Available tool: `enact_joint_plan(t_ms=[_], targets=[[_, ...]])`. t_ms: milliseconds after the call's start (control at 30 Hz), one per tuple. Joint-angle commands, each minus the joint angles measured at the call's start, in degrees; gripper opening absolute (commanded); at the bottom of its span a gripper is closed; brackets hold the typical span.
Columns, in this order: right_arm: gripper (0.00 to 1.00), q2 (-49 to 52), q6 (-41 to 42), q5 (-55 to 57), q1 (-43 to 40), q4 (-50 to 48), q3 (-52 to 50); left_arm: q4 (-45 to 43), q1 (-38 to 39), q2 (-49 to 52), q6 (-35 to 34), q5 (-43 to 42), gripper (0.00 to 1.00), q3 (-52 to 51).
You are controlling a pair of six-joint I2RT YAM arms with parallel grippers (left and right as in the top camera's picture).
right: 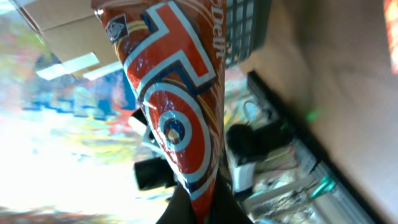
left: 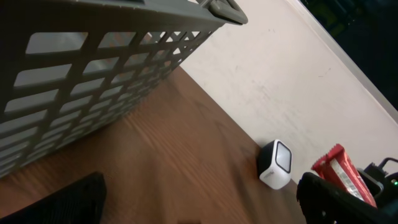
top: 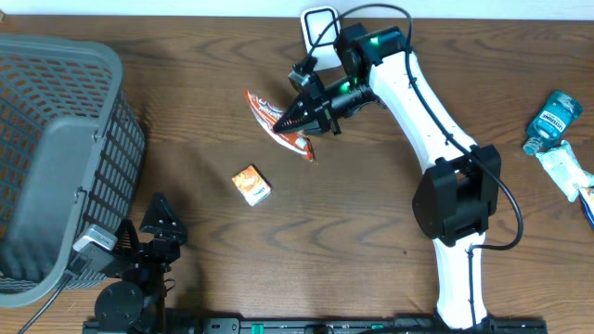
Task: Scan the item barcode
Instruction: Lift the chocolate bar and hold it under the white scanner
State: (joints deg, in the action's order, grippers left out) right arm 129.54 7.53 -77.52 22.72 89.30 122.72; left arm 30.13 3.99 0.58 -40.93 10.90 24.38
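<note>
My right pincer point(top: 297, 116) is clamped tight on the red, white-striped crinkly snack packet point(top: 264, 109), holding it over the brown wooden table point(top: 186, 111), near the small white cube scanner point(top: 318, 25). My left pincer point(top: 160, 206) sits spread wide beside the grey plastic basket point(top: 56, 139).

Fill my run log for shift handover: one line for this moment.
right gripper: shut on snack packet | left gripper: open, beside basket | scanner: just beyond packet

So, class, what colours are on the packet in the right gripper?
The packet is orange-red with white-and-blue bands; best seen in the right wrist view.
</note>
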Motion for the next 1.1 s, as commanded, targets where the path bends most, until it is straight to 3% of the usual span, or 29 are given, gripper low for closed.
enact_joint_plan(t_ms=[0, 433, 1067], targets=[[0.01, 0.07, 1.86, -3.43, 0.31, 3.04, 0.22, -0.11, 0.28, -0.37, -0.31, 0.74, 0.98, -0.13], [0.01, 0.07, -2.93, -3.32, 0.5, 7.3, 0.22, -0.11, 0.28, -0.37, -0.31, 0.74, 0.98, -0.13], [0.01, -1.07, -6.93, 7.37, 0.83, 8.04, 0.11, -0.11, 0.28, -0.37, -0.31, 0.74, 0.98, -0.13]])
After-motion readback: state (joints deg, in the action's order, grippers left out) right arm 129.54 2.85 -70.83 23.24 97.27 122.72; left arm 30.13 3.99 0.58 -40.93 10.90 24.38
